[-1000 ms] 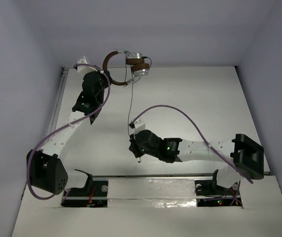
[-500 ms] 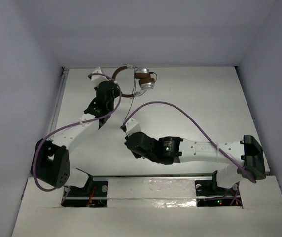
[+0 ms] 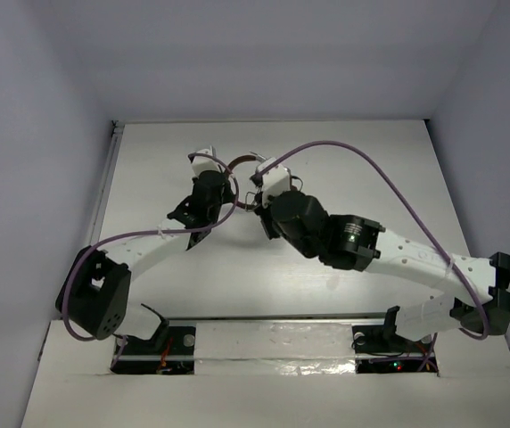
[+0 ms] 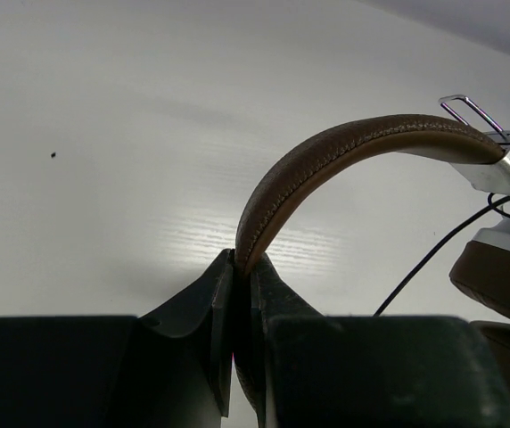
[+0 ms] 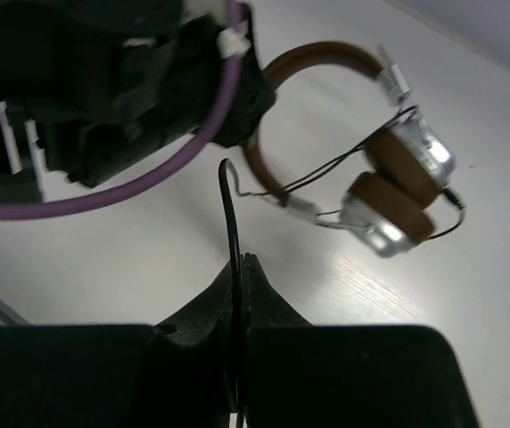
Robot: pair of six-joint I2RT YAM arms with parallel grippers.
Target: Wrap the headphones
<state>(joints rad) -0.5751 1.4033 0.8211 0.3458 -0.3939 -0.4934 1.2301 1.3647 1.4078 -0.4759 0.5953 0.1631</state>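
Observation:
The headphones [image 5: 317,55] have a brown headband, brown pads and silver ear cups [image 5: 407,192]. Several turns of the thin dark cord [image 5: 326,169] cross them. My left gripper [image 4: 242,263] is shut on the brown headband [image 4: 344,147], which arches up and to the right towards an ear cup [image 4: 505,267]. My right gripper [image 5: 242,263] is shut on the cord [image 5: 231,214], which rises from its tips. From above, only an arc of the headband [image 3: 237,163] shows between the left gripper [image 3: 226,183] and the right gripper [image 3: 257,198], which are close together.
The left arm's black wrist and purple cable [image 5: 103,192] fill the upper left of the right wrist view, close to the headband. The right arm's purple cable [image 3: 362,156] loops high over the table. A rail [image 3: 103,192] runs along the table's left edge, and walls enclose the back and sides.
The left arm has carried the headphones from the back wall toward the table's middle. The right gripper, still on the cord, has swung up and away from the bases to meet them.

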